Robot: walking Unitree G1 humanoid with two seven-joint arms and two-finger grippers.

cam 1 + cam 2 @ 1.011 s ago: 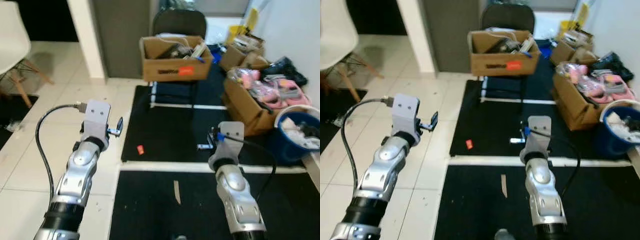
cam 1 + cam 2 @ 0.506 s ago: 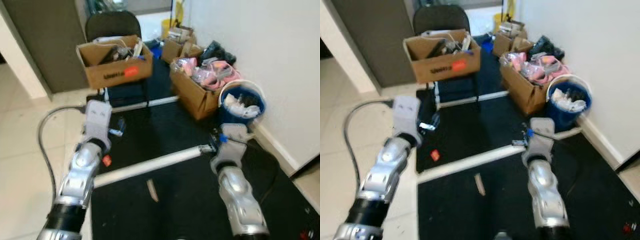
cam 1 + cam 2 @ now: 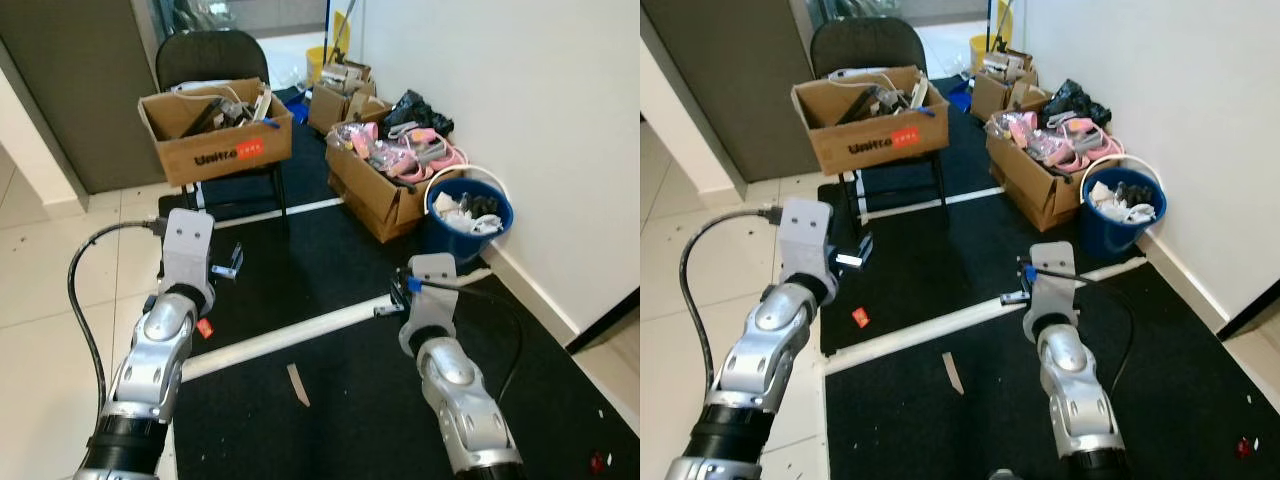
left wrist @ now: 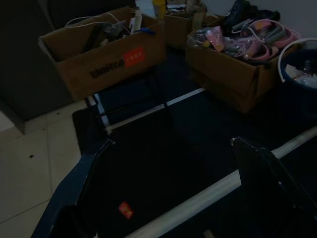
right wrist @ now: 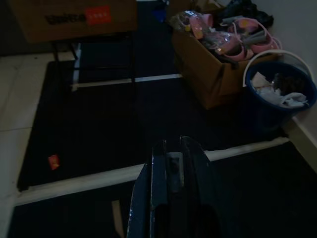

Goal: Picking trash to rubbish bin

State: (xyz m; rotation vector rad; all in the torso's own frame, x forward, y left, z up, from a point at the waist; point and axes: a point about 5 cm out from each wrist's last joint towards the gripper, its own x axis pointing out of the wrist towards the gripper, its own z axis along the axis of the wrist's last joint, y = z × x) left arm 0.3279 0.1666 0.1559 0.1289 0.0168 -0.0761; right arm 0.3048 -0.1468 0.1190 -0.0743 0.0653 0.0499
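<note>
A small red scrap of trash (image 3: 205, 327) lies on the black mat just beside my left arm, and it is also in the left wrist view (image 4: 125, 209). A tan strip (image 3: 297, 384) lies on the mat between my arms. The blue rubbish bin (image 3: 468, 213) with a white rim stands by the wall at the right, with crumpled trash inside. My left gripper (image 4: 173, 144) is open and empty, held above the mat's left part. My right gripper (image 5: 173, 148) is shut, held above the white line and pointing toward the boxes.
A cardboard box (image 3: 215, 135) sits on a black chair straight ahead. Two more boxes, one of pink items (image 3: 390, 170), stand beside the bin along the white wall. A white stripe (image 3: 290, 335) crosses the mat. Tiled floor (image 3: 60, 270) lies at the left.
The camera has swung to the right, so the bin and wall have come further into view. Both arms keep the same raised pose and the same finger states.
</note>
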